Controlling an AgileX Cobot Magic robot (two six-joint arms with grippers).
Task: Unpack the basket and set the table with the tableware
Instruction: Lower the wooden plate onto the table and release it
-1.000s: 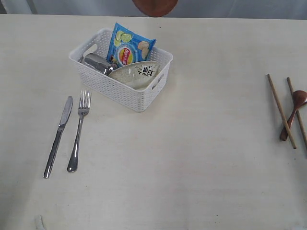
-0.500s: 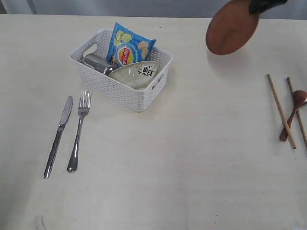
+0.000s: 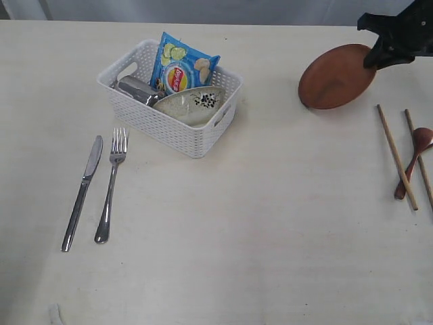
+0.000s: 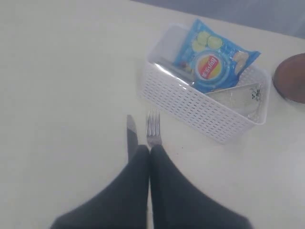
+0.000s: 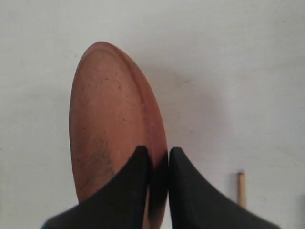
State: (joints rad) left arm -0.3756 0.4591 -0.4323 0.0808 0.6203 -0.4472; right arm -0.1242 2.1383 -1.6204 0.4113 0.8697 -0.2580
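Nearest the exterior camera, a steel knife (image 3: 82,193) and fork (image 3: 111,184) lie side by side, apart, on the pale, faintly grained table (image 3: 270,237). The left gripper (image 4: 150,155) shows only in its wrist view, its dark fingers pressed together and empty above the fork's tines. At the right edge lie two wooden chopsticks (image 3: 397,157), the outer one cut off by the frame, with a dark red-brown spoon (image 3: 410,169) slanting between them. Farther back stands the white perforated basket (image 3: 169,125), where an off-white bowl (image 3: 191,105) with a dark motif leans on edge, half hiding a steel cup (image 3: 137,89) in front of a blue chip bag (image 3: 181,66). Farthest right, the right gripper (image 3: 372,59), largely cut off by the frame, pinches the rim of the round brown plate (image 3: 336,76). The plate is tilted, its low edge close over the table; whether it touches cannot be told. A second earlier it showed only as a sliver at the top edge above the basket, then hung high and steep; it now sits lower and flatter, just beyond the chopsticks.
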